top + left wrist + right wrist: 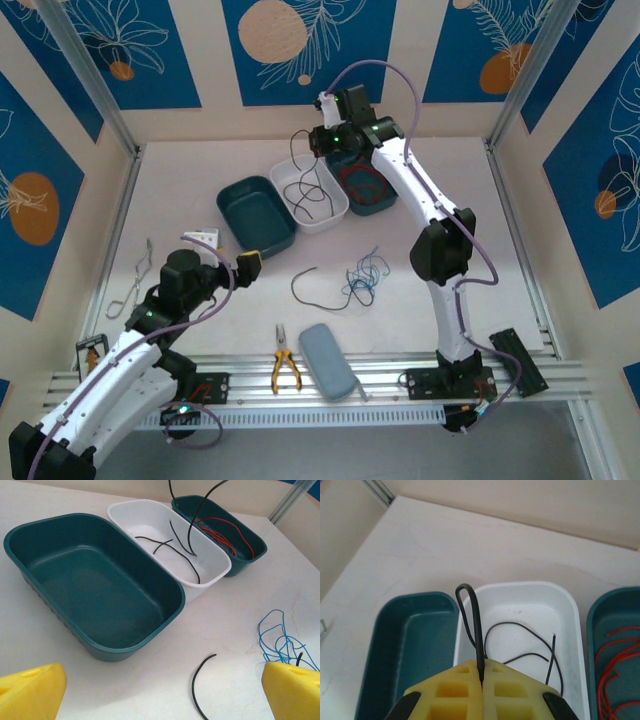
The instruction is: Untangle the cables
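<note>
The right gripper (481,682) has its yellow fingers pressed together on a thin black cable (474,625), which rises in a narrow loop just above the pads. This gripper hangs over a white rectangular plastic tub (520,597). In the top view the held cable trails down from it into the tub's far end. More loose black strands (520,655) lie curled on the white floor. To the right of that tub, and touching it, stands a smaller dark teal plastic tub (255,555) with red cables (225,532) coiled inside. On the other side sits a larger dark teal plastic tub (90,580), bare inside, with its rim against the white one.

The left gripper (165,687) has its yellow fingers spread wide apart and holds nothing. It is well above the white table (235,615), on the near side of the larger teal tub. A short curved black cable (196,680) lies on the table between its fingers, touching neither. A tangle of thin blue cable (280,640) lies just beside the finger at the right of the wrist view.

At the table's near edge lie yellow-handled pliers (285,368) and, just beside them, a grey-blue oblong case (328,362). Metal tongs (135,280) lie well apart at the left.
</note>
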`<state>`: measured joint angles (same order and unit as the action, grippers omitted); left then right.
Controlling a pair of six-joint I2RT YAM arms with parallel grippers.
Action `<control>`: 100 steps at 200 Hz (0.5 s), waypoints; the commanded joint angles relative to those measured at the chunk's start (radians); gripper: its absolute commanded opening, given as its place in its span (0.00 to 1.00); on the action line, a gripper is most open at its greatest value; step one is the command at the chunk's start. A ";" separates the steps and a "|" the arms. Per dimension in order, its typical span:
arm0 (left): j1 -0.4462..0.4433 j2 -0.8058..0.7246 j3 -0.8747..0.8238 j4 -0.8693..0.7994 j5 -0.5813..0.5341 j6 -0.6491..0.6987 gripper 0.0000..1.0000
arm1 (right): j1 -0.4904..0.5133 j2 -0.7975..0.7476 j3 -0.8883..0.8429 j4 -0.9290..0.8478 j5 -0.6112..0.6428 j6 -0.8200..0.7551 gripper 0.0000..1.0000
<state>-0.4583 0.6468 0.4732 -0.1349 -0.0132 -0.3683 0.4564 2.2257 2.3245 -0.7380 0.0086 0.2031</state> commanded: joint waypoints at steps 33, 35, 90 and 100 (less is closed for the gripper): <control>0.000 -0.002 0.020 0.004 -0.013 -0.007 1.00 | -0.009 0.061 0.013 -0.068 0.037 0.036 0.00; 0.000 -0.001 0.019 0.005 -0.013 -0.009 1.00 | -0.009 0.063 0.013 -0.069 0.037 0.036 0.00; 0.000 0.001 0.023 0.000 -0.005 -0.011 1.00 | -0.007 0.157 0.042 -0.103 0.077 0.069 0.00; 0.000 0.001 0.021 -0.001 -0.005 -0.012 1.00 | -0.004 0.173 0.047 -0.105 0.079 0.070 0.00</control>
<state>-0.4583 0.6506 0.4732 -0.1364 -0.0128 -0.3683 0.4511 2.3505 2.3302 -0.8040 0.0719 0.2523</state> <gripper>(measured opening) 0.998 0.054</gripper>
